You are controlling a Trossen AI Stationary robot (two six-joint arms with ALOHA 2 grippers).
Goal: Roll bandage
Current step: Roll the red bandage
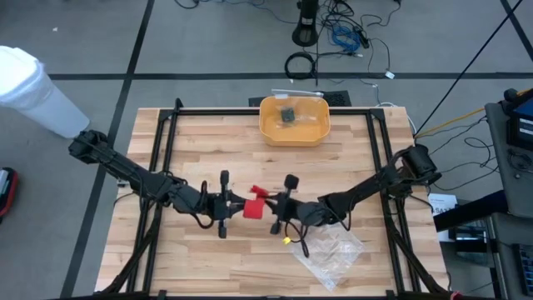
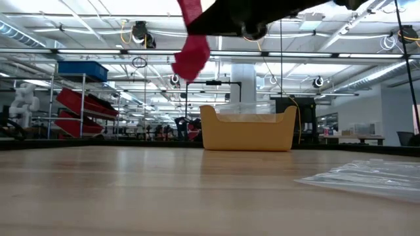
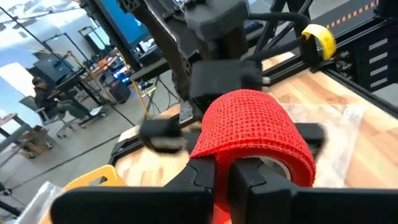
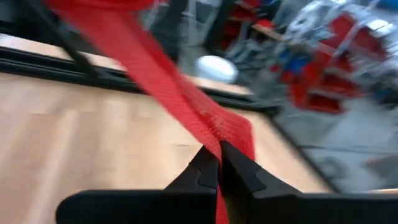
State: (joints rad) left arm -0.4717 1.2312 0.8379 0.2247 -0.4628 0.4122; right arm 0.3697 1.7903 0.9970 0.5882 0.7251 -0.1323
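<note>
The red bandage (image 1: 252, 206) is held in the air between my two grippers over the middle of the table. At my left gripper (image 1: 238, 206) it is wound into a small roll (image 3: 255, 130). From there a flat strip (image 4: 155, 68) runs to my right gripper (image 1: 277, 206). Both grippers are shut on it. In the low view the bandage (image 2: 192, 49) hangs well above the tabletop. My left gripper has the roll at its fingertips (image 3: 205, 177); the red band (image 3: 214, 146) arches over them and red shows between the two shut fingers. The fingers come level from the table's left. The roll is clear of the table. My right gripper pinches the flat strip (image 4: 214, 134) between its two shut fingertips, coming level from the table's right. The strip runs away from the fingers toward the roll, fairly straight and clear of the table.
A yellow bin (image 1: 294, 119) stands at the table's far middle. A clear crinkled plastic bag (image 1: 333, 250) lies near the front right, below my right gripper, which has a small yellow tag on its cable. Dark rails (image 1: 166, 150) frame the wooden top.
</note>
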